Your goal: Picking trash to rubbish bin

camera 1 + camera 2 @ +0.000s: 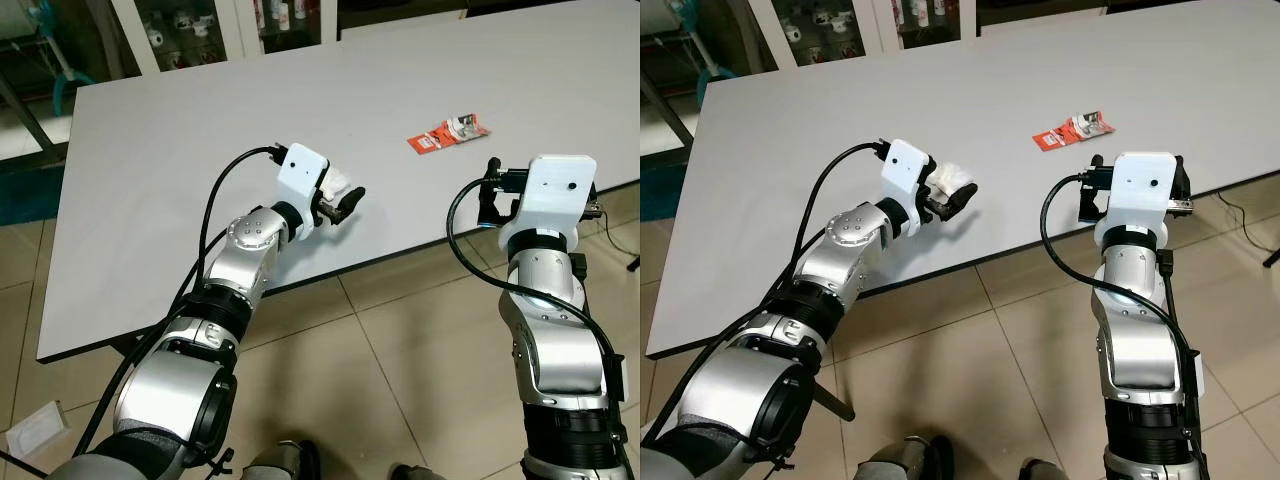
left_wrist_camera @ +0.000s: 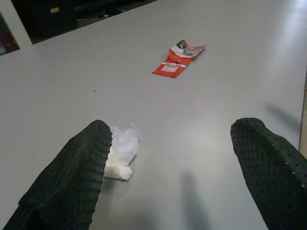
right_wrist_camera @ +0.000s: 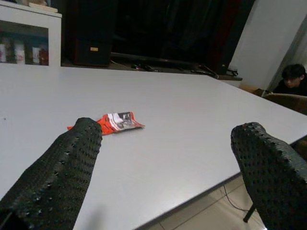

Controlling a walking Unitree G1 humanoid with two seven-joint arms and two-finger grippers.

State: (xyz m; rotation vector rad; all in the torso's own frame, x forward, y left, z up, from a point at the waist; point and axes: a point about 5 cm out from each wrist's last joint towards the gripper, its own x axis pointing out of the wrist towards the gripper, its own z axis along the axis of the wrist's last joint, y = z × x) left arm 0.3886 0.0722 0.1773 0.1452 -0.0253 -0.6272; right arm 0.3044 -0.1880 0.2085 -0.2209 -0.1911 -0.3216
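Hovering low over the grey desk (image 1: pixel 200 120), the left tool (image 2: pixel 170 163) gapes wide and holds nothing, one finger (image 2: pixel 72 177) partly hiding a crumpled white tissue (image 2: pixel 120 151). It looks light and soft; pinching its bulk should do. At two o'clock lies a flat red wrapper (image 1: pixel 448 131). The right tool (image 3: pixel 168 167), spread and empty, waits at the desk's edge.

table (image 1: pixel 200 130): spans the upper frame, its near edge running from lower left to right.
wrapper (image 1: pixel 448 131): on the table, upper right of centre.
tissue (image 2: pixel 120 152): on the table, left of the wrapper, beside the left gripper (image 1: pixel 340 203).
right gripper (image 3: pixel 168 158): right of frame, at the table's near edge.
cabinets (image 1: pixel 220 25): behind the table, top of frame.
floor (image 1: pixel 400 340): lower frame, before the table.
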